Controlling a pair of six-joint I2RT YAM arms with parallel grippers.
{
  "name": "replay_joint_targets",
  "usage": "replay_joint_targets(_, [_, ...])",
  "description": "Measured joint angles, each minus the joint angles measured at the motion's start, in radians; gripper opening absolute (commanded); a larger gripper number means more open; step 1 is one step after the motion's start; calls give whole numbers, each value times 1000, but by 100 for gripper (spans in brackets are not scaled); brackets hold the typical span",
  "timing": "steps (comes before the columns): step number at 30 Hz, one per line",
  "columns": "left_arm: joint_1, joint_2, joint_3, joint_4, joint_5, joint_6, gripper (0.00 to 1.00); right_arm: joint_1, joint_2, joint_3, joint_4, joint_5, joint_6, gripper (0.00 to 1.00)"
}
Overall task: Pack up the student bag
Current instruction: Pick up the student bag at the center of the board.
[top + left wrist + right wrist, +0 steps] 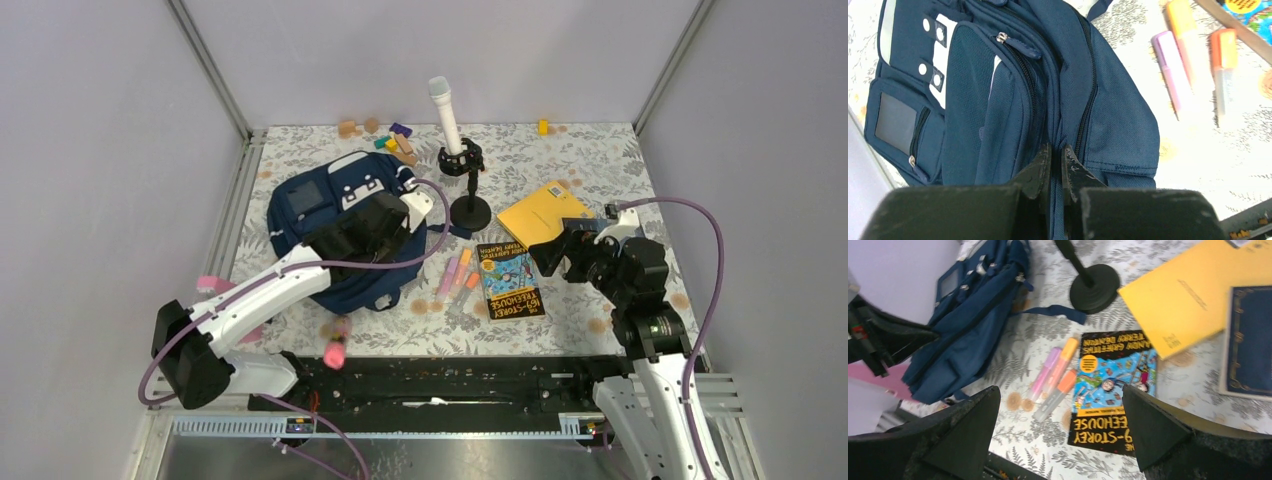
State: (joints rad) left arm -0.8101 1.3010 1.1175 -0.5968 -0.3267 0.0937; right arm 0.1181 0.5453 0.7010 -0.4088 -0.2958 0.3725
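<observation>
Backpack (1013, 100) navy, white patches, partly lifted by the left gripper, zippers closed.

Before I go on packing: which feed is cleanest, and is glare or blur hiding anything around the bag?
Top external: evenly lit and sharp, soft shadows only; student bag and highlighters read clearly. Left wrist: the bag's zipper is crisp, the highlighters washed out by overexposure at upper right. Right wrist: slightly soft overall, yet the book title is legible.

Pale grey walls (420, 50), leaf-patterned tabletop (590, 160)
</observation>
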Motion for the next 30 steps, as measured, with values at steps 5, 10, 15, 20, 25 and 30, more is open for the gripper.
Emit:
replay_joint_targets(5, [-11, -28, 0, 0, 58, 16, 0, 74, 15, -14, 76, -44, 32, 100])
replay_joint_targets(10, [-19, -28, 0, 0, 73, 13, 0, 240, 107, -28, 170, 12, 123, 100])
replay_joint_targets(15, [-27, -28, 0, -2, 79, -6, 0, 355, 251, -29, 283, 82, 253, 100])
replay_joint_targets(20, [-42, -41, -22, -14, 96, -28, 0, 441, 397, -17, 369, 167, 346, 100])
replay_joint_targets(25, [-54, -86, -79, -26, 134, -38, 0, 521, 564, 40, 480, 209, 414, 100])
replay_joint_targets(30, [-62, -103, -94, -39, 148, -39, 0, 572, 742, 96, 582, 227, 463, 100])
